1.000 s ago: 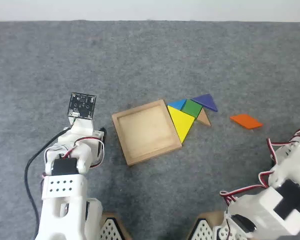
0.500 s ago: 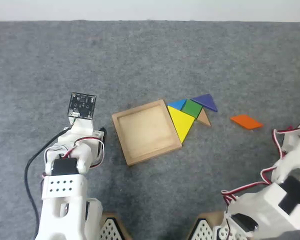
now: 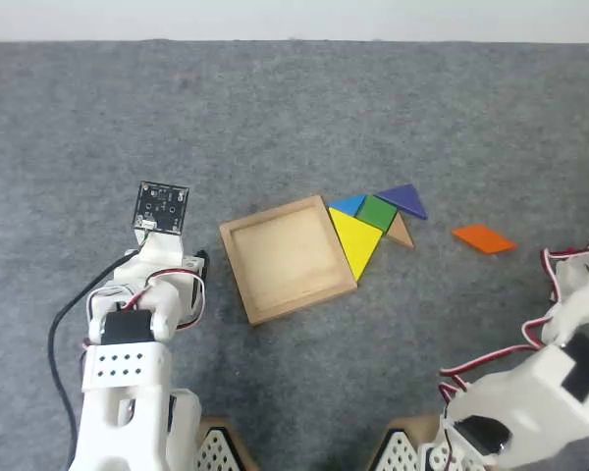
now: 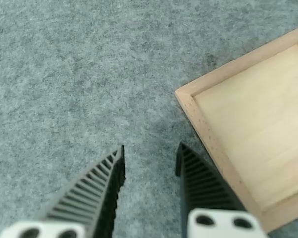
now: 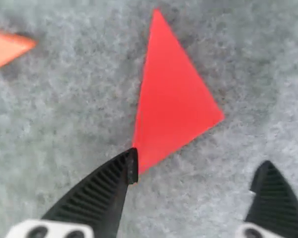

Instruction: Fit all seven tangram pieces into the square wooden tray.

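The square wooden tray (image 3: 238, 235) lies mid-table with nothing in it. Against its right side lie a yellow triangle (image 3: 355, 240), a blue triangle (image 3: 348, 205), a green square (image 3: 377, 212), a purple triangle (image 3: 402, 200) and a tan triangle (image 3: 401, 233). An orange parallelogram (image 3: 483, 237) lies alone farther right. My left gripper (image 4: 150, 153) hangs open over bare mat just beside a corner of the tray (image 4: 188, 95). My right gripper (image 5: 198, 166) is open low over a red triangle (image 5: 171, 99), one fingertip (image 5: 131, 163) at the triangle's corner. A tip of the orange parallelogram (image 5: 5, 47) lies nearby.
Grey felt mat (image 3: 294, 118) covers the table. The left arm (image 3: 142, 314) stands left of the tray, the right arm (image 3: 560, 383) at the front right edge. Open mat lies behind and in front of the tray.
The right arm has shifted toward the right edge of the high view. The left arm and all pieces have kept still.
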Robot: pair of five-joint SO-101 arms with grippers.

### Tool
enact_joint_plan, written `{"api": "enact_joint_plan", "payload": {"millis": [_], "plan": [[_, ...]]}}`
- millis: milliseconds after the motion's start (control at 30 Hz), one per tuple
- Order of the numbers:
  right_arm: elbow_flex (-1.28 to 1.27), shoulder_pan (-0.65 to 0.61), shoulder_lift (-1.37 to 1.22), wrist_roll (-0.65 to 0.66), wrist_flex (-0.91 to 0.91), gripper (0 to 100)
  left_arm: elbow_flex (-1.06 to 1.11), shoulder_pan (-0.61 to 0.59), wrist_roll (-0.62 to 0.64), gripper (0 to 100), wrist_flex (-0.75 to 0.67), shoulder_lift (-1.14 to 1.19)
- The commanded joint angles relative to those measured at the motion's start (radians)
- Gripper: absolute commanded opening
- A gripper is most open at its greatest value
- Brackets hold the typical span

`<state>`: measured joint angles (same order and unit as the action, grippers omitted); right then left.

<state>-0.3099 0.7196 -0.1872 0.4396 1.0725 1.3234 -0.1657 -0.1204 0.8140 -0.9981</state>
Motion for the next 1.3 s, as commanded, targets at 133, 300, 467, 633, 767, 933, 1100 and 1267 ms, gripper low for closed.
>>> {"api": "enact_joint_plan", "payload": {"millis": [133, 300, 467, 633, 767, 933, 1100, 1267], "plan": [[0.049, -0.065, -0.044, -0.150, -0.116, 38.4, -0.007, 0.005, -0.008, 17, -0.021, 0.005], [0.087, -0.101, -0.073, -0.157, -0.125, 38.4, -0.007, 0.006, -0.008, 17, -0.023, 0.005], [0.147, -0.097, -0.140, -0.160, -0.124, 38.3, -0.007, 0.005, -0.008, 17, -0.021, 0.003], [0.213, -0.087, -0.236, -0.150, -0.119, 38.3, -0.007, 0.005, -0.008, 17, -0.021, 0.003], [0.224, -0.087, -0.283, -0.150, -0.117, 38.3, -0.007, 0.005, -0.008, 17, -0.023, 0.006], [0.229, -0.068, -0.277, -0.157, -0.064, 38.3, -0.007, 0.005, -0.008, 17, -0.025, 0.008], [0.216, -0.031, -0.245, -0.166, -0.042, 38.3, -0.007, 0.005, -0.008, 17, -0.025, 0.008], [0.212, -0.033, -0.249, -0.138, -0.041, 38.3, -0.007, 0.005, -0.008, 17, -0.025, 0.008]]}}
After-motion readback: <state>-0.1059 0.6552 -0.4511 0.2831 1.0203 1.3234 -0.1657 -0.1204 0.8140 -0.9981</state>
